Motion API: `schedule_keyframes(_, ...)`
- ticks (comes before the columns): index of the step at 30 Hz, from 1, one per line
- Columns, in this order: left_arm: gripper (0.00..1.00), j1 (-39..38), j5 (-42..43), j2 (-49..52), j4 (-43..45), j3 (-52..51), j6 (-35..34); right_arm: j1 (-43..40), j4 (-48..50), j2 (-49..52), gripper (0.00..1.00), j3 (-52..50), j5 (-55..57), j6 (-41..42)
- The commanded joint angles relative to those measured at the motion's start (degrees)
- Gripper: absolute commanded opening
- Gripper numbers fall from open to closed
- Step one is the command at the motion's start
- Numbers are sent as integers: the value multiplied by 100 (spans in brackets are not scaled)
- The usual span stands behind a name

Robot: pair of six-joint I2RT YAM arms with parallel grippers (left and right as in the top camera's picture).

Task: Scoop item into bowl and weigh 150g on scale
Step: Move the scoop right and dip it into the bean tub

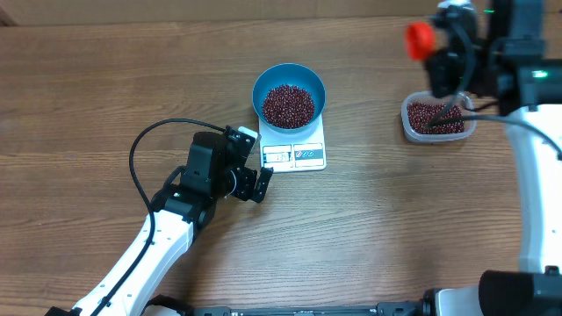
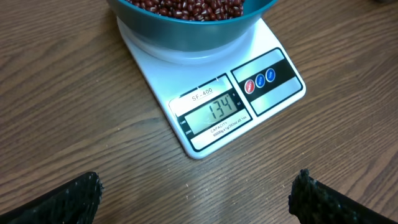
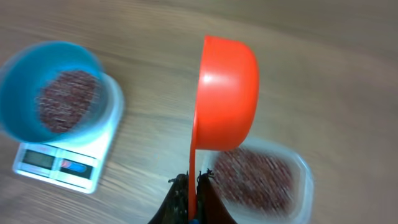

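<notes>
The blue bowl [image 1: 289,93] sits on the white scale [image 1: 294,151] at the table's middle, and dark red-brown beans [image 1: 288,104] fill it. The scale's display [image 2: 215,112] reads 134. My left gripper [image 1: 249,168] hovers above the table just left of the scale, wide open and empty, its fingertips [image 2: 74,194] at the lower corners of the left wrist view. My right gripper [image 3: 192,180] is shut on the handle of an orange scoop [image 3: 226,101], held above a clear tub [image 1: 436,118] of beans at the right. The scoop [image 1: 419,38] also shows in the overhead view.
The clear tub [image 3: 267,180] stands far from the right arm's white base [image 1: 536,175]. A black cable [image 1: 149,140] loops over the left arm. Bare wooden table lies between the scale and the tub.
</notes>
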Motion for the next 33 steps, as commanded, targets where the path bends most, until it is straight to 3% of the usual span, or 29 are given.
schedule_keyframes(1, 100, -9, -33, 37, 24, -22, -57, -723, -192, 245, 4, -46, -107, 127)
schedule_keyframes(7, 100, -9, -33, 37, 24, -22, -57, -1174, -549, 1097, 4, -293, 413, 129)
schedule_keyframes(21, 100, -9, -33, 37, 24, -22, -57, -1174, -697, 2203, 4, -297, 492, 664)
schedule_keyframes(33, 99, -9, -33, 37, 24, -22, -57, -1172, -546, 2455, 4, -297, -313, 946)
